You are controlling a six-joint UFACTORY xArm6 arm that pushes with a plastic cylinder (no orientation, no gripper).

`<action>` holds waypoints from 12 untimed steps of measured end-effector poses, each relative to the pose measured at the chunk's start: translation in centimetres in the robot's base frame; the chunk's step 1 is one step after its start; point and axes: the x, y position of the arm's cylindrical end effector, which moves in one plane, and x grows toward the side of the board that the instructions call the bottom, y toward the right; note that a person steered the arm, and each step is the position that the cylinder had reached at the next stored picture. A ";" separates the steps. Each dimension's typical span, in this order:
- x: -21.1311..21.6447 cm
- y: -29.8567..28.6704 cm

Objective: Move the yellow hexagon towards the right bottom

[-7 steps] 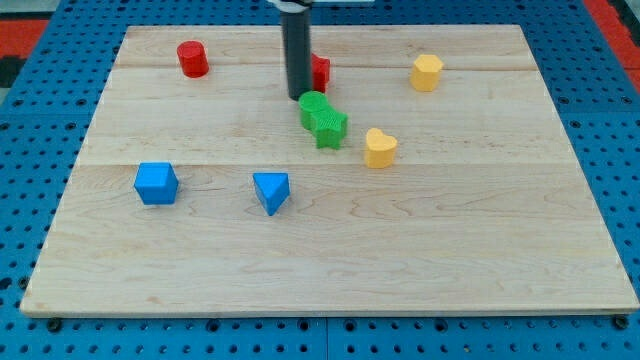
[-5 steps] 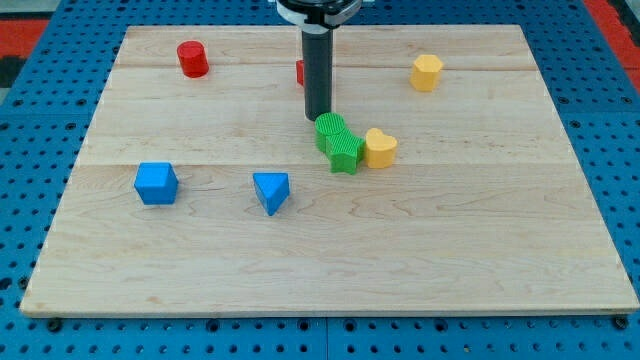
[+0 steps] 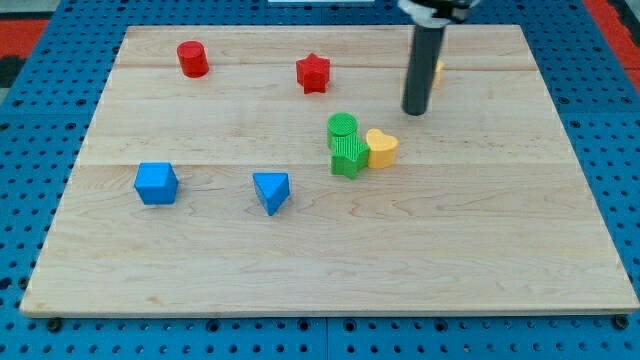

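The yellow hexagon (image 3: 437, 70) sits near the board's top right and is mostly hidden behind my rod. My tip (image 3: 415, 112) is just below and left of it, on the board. A yellow heart (image 3: 381, 148) lies below-left of the tip, touching a green star (image 3: 349, 157). A green cylinder (image 3: 342, 128) stands just above the green star.
A red star (image 3: 313, 73) and a red cylinder (image 3: 193, 58) lie near the top. A blue cube (image 3: 156, 183) and a blue triangular block (image 3: 271, 190) lie at the left middle. The wooden board (image 3: 330, 280) rests on a blue pegboard.
My rod moved right, from beside the red star to beside the yellow hexagon. The green cylinder and green star were pushed down-right and now rest against the yellow heart.
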 end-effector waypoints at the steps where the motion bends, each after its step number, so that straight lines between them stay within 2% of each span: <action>1: -1.8 4.7; 2: -6.0 8.9; 4: -13.0 7.6; 5: -15.2 3.8; 8: -9.8 0.8; 9: -10.9 0.8; 12: -5.2 -1.2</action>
